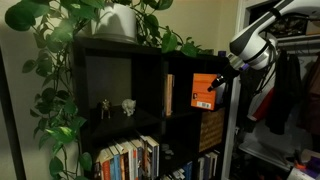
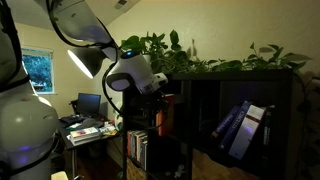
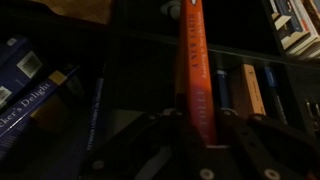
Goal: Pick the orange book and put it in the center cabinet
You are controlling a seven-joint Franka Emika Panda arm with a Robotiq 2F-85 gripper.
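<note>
One arm (image 1: 262, 38), one gripper (image 1: 222, 82), clamped on the orange book (image 1: 205, 90). In an exterior view the book stands upright, cover facing out with a small dark mark on it, right of frame centre, at the open front of the center cabinet (image 1: 186, 105) of the black cube bookshelf (image 1: 161, 70). Whether it rests on the compartment floor or hangs just above it cannot be told. A thin tan upright book (image 1: 168, 95) stands at the left edge of the same compartment, near the orange one but apart from it. The wider compartment to the left holds two small figurines (image 1: 116, 106); below them is a row of mixed books (image 1: 130, 160). A leafy plant (image 1: 60, 60) spills over the shelf top and down the left side. In an exterior view from the side, the gripper (image 2: 158, 100) reaches toward the shelf front at frame centre, with an orange sliver of the book (image 2: 164, 116) beneath it; blue books (image 2: 240, 130) lean in a compartment at lower right, and a desk (image 2: 85, 128) with a monitor sits at lower left. Wrist view: the book's spine (image 3: 192, 70) runs vertically through frame centre, pinched at the bottom by the gripper (image 3: 196, 130); one finger (image 3: 150, 135) lies to its left, the other to its right. The surroundings are dark.
</note>
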